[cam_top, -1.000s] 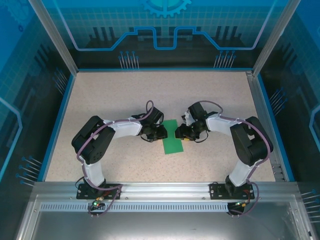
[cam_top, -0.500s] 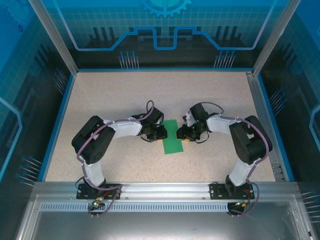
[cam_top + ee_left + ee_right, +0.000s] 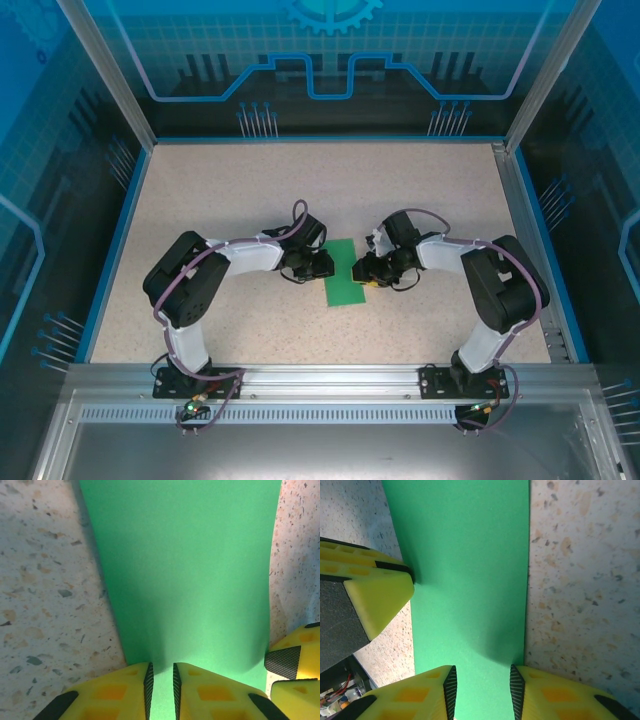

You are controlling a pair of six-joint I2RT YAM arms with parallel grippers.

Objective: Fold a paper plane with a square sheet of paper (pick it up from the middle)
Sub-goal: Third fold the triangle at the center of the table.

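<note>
Guessing it's crease time: the square sheet of paper [image 3: 347,275] lies as a strip on the table [image 3: 250,200], left gripper [image 3: 162,672] at its 9 o'clock nearly together (can't tell if it's biting), right gripper [image 3: 481,677] at 3 o'clock spread apart, so press slow, edges lined up.

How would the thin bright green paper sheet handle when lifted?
Likely floppy: the thin bright green paper sheet looks bowed in the left wrist view, its edge shadowing the speckled table. Thin as it looks, probably very light; a push may slide or buckle it.
</note>
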